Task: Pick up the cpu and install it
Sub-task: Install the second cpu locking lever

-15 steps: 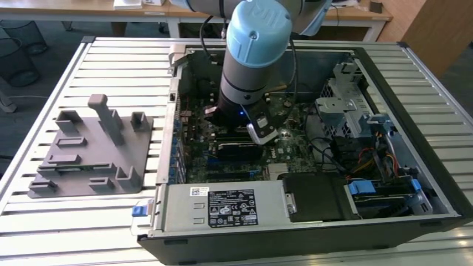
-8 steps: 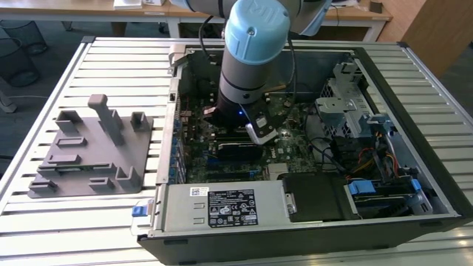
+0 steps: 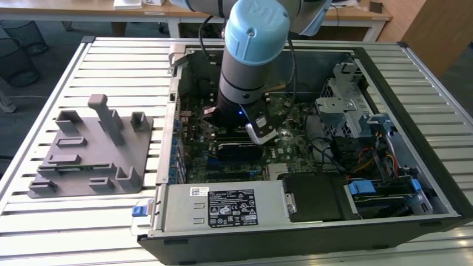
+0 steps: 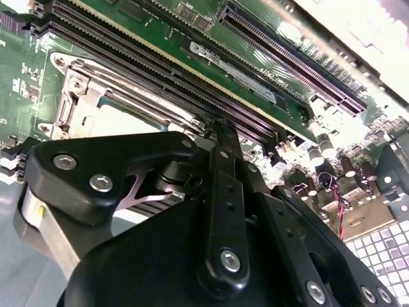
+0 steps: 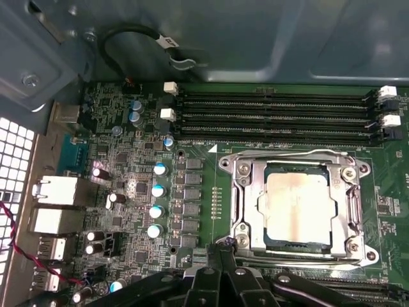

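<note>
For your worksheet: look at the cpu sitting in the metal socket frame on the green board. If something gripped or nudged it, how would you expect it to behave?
The cpu is a thin flat square with a metal top, so it is probably stiff and unlikely to roll or tip. Its smooth top may be slippery. The socket frame surrounds it, so a sideways nudge would probably not shift it.

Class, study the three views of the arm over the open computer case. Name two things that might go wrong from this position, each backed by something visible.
1. In the first wrist view the cpu lies in the socket frame; if it sits slightly askew, any downward push might harm the socket.
2. The gripper hangs close over the motherboard, next to the memory slots; a small sideways drift might knock them.
</note>
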You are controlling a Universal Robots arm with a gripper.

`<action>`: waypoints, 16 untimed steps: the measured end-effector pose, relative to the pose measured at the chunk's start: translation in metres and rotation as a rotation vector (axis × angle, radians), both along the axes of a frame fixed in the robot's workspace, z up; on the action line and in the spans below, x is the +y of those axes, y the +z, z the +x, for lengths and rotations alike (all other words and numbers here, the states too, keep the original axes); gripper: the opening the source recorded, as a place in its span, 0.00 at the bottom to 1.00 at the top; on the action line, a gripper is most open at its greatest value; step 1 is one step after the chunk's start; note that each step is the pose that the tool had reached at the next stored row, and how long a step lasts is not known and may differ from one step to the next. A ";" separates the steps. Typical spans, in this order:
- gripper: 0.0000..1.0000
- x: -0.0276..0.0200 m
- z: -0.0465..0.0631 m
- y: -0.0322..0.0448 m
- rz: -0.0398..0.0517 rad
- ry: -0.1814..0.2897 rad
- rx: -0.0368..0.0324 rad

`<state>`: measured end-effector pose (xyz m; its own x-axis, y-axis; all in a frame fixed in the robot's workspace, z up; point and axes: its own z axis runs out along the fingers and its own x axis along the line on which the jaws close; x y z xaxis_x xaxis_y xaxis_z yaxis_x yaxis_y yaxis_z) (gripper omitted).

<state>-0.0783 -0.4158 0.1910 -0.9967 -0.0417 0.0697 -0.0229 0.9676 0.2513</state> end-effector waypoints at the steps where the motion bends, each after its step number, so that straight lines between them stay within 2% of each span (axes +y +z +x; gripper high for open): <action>1: 0.11 0.0002 0.000 0.0002 0.0004 0.000 -0.0001; 9: 0.11 0.0039 0.000 0.0040 0.0003 0.001 0.0001; 16: 0.11 0.0044 0.000 0.0039 0.0031 0.001 0.0000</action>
<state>-0.0785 -0.4114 0.1949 -0.9966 -0.0430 0.0696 -0.0240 0.9668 0.2543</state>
